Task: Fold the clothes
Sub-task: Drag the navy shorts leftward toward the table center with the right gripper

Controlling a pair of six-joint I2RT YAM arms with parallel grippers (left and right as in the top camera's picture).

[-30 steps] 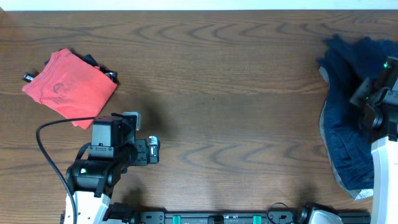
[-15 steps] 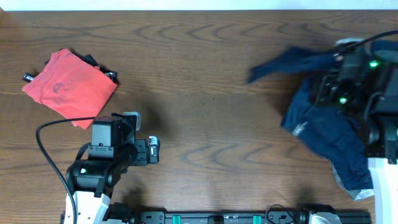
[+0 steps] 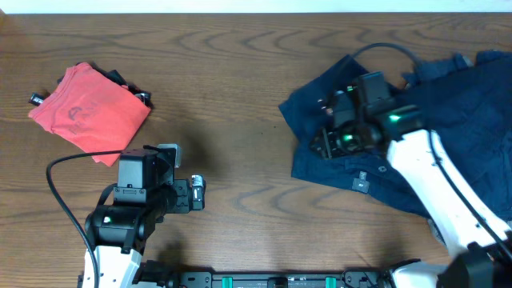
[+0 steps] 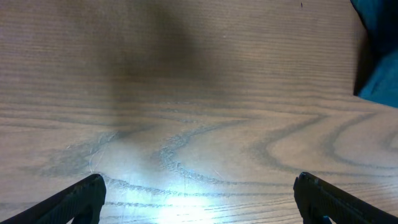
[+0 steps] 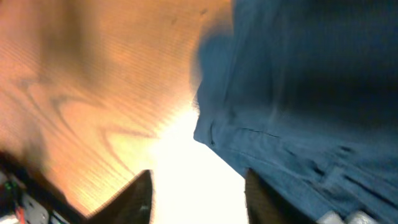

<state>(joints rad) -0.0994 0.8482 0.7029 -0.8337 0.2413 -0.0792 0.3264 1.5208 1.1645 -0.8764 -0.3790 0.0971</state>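
Since the clothes [image 3: 464,104] sprawl rightward beneath the right gripper [image 5: 199,193], jaws apparently parted, that arm is nearer; the left gripper [image 4: 200,202] sits well apart, jaws spread, empty.

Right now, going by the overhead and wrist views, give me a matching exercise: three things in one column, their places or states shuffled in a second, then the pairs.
Things:
1. navy garment
2. red cloth
3. left gripper

Places or states:
A. open, above bare table
B. rumpled, on the right side
C. lying on the left side

Pairs: 1-B, 2-C, 3-A.
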